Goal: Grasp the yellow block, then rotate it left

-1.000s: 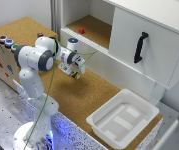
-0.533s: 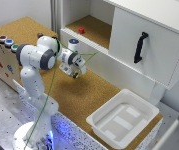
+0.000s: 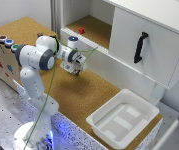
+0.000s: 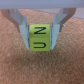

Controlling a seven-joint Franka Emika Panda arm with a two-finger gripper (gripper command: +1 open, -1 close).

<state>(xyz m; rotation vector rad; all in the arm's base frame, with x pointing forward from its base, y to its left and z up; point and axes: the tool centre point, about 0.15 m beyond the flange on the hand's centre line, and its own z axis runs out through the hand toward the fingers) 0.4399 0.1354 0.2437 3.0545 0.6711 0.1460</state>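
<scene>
In the wrist view the yellow block (image 4: 40, 38) is a small yellow-green cube with dark letters on two of its faces. It sits between my gripper's (image 4: 41, 31) two fingers, and the pads (image 4: 21, 26) press against its left and right sides. The gripper is shut on it, just over the cork surface. In the exterior view the gripper (image 3: 78, 69) hangs over the cork table in front of the cabinet, and the block is hidden by the hand.
A small red block (image 3: 81, 31) lies on the open cabinet shelf behind the arm. The cabinet door has a black handle (image 3: 140, 47). A white tray (image 3: 96, 122) stands at the exterior view's lower right, and a box with coloured buttons (image 3: 5, 41) at its left.
The hand stays at nearly the same spot over the cork, with at most a slight shift of the wrist.
</scene>
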